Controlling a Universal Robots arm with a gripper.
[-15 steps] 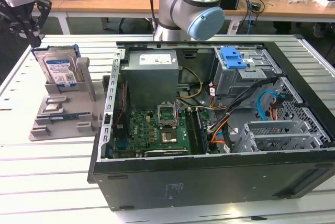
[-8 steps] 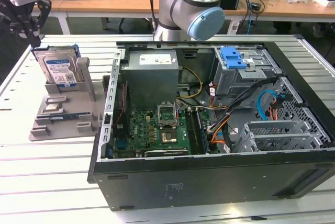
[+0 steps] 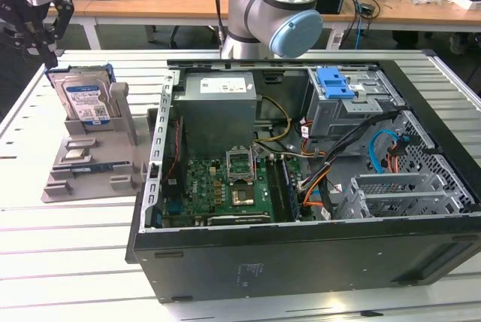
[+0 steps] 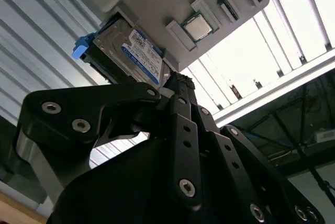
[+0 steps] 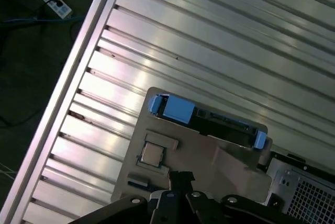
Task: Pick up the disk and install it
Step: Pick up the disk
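Pickup was judged to be the step in hand, the disk [image 3: 85, 100] not yet grasped: it was seen standing upright in a grey holder [image 3: 90, 175] on the desk [image 3: 75, 232], apart from the open computer case [image 3: 301, 254]. The end effector [image 3: 41, 36] was seen poised above it, slightly toward the exterior view's left, pointed downward; it was closed. A grasp was judged to call for centring over the disk's upper edge.

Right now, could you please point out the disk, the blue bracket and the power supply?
disk [image 3: 88, 102]: exterior view, on its label.
blue bracket [image 3: 334, 83]: exterior view, its top face.
power supply [image 3: 218, 115]: exterior view, its grey side.
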